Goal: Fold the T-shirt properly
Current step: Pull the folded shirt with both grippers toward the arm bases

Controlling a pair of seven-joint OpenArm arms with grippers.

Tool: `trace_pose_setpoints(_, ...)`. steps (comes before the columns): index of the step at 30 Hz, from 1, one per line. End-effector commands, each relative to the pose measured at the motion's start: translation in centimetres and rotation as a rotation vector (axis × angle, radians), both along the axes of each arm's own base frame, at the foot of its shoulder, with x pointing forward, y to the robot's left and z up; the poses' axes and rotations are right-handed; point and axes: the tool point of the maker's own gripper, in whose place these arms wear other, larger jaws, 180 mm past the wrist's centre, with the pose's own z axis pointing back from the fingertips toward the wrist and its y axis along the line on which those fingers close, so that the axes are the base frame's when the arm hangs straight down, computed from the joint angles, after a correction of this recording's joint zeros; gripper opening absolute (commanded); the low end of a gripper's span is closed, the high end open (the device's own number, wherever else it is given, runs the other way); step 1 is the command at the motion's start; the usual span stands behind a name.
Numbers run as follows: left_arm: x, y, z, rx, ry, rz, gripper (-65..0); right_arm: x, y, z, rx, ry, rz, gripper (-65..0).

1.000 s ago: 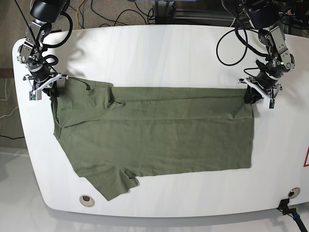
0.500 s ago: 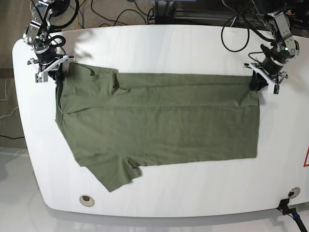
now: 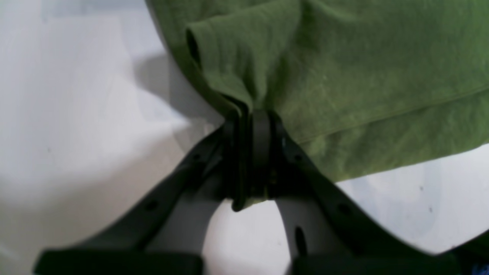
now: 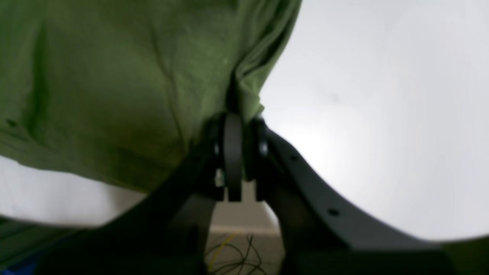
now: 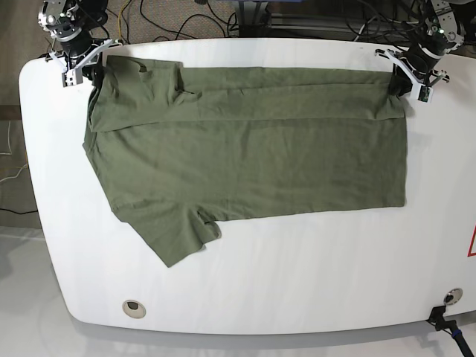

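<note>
Spreading across most of a glossy white surface with rounded corners: the olive-green T-shirt, lower part resting on the surface, upper edge held up by both grippers near the far rim, a folded band running along the top, one short sleeve sticking out toward the lower left of the base view. Clamped on the shirt's upper right corner in the base view: the left gripper, its dark fingers pressed together over a bunched wad of cloth in the left wrist view, fabric fanning out above and to the right. Clamped on the upper left corner in the base view: the right gripper, fingers likewise pinched together on a gathered fold in the right wrist view, green cloth filling the upper left of that frame, bare white to the right. Set into the surface near the lower left edge: a small round grommet. Showing at the lower right corner: a black clamp-like fitting, and at the right edge a sliver of a red-and-white sticker. Beyond the far rim: tangled black cables on a brownish floor. Pale grey flooring below the near edge.
</note>
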Motion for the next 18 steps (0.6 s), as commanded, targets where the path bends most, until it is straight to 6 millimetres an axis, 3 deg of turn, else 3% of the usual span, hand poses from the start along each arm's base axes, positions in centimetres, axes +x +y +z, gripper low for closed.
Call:
trace_pose_setpoints(1, -3.9, 1.1, -2.1, 0.09, 0.18, -0.029, -65.0, -0.7, -0.5, 0.3, -0.027, 0.027, 0.02, -65.0)
trace_pose_setpoints(9, -6.5, 1.1, -2.6, 0.091, 0.236, -0.032, -65.0, -2.5, -0.7, -0.1, -0.039, 0.073, 0.03, -65.0)
trace_pose_setpoints(16, -6.4, 1.0, -2.7, 0.087, 0.237, -0.035, -65.0, -2.7, -1.6, -0.7, -0.049, 0.099, 0.034, -65.0)
trace_pose_setpoints(18, -5.6, 1.0, -2.5, 0.09, 0.219, -0.034, -65.0, -2.4, -2.0, -0.5, -0.058, 0.096, 0.04, -65.0)
